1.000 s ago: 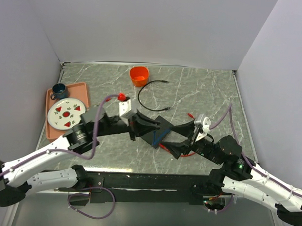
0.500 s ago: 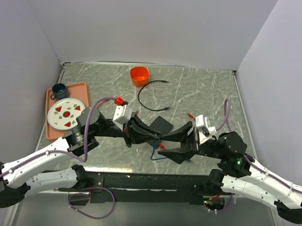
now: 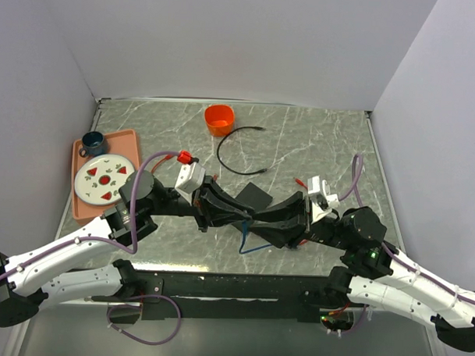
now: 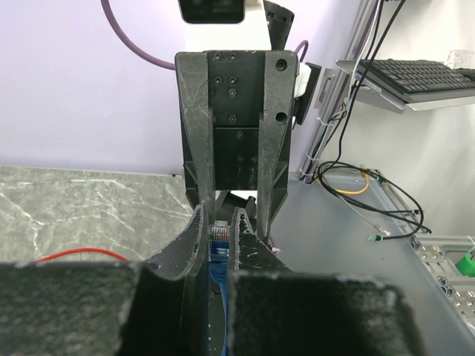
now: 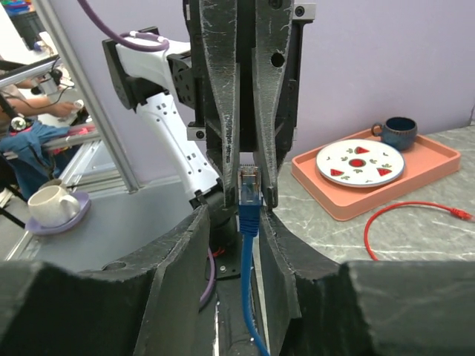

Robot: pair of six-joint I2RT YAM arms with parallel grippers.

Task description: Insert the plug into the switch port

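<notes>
Plain white walls close in a grey marble-patterned desk (image 3: 324, 142). From its near edge the left arm (image 3: 71, 246) and the right arm (image 3: 406, 278) both reach to the middle, where their tips meet nose to nose above the surface.

A salmon tray (image 3: 125, 143) lies at the far left, carrying a white plate (image 3: 105, 179) with red wedge prints and a dark blue mug (image 3: 93, 144). The flat black box (image 3: 258, 194) lies just beyond the meeting tips, partly hidden by them. Its switch port cannot be made out in any view. An orange cup (image 3: 218, 119) stands near the back wall, well apart from the box. A thin black cable (image 3: 226, 163) curves between cup and box, and a red cable (image 3: 300, 182) lies by the right arm.

The left tool (image 4: 220, 219) is clamped on the plug (image 5: 249, 194), a blue connector with a clear tip, held in the air short of the box. The plug's blue cable (image 3: 254, 246) drops between the fingers of the right tool (image 5: 236, 222), which stand narrowly parted around it, with a gap visible on one side.
</notes>
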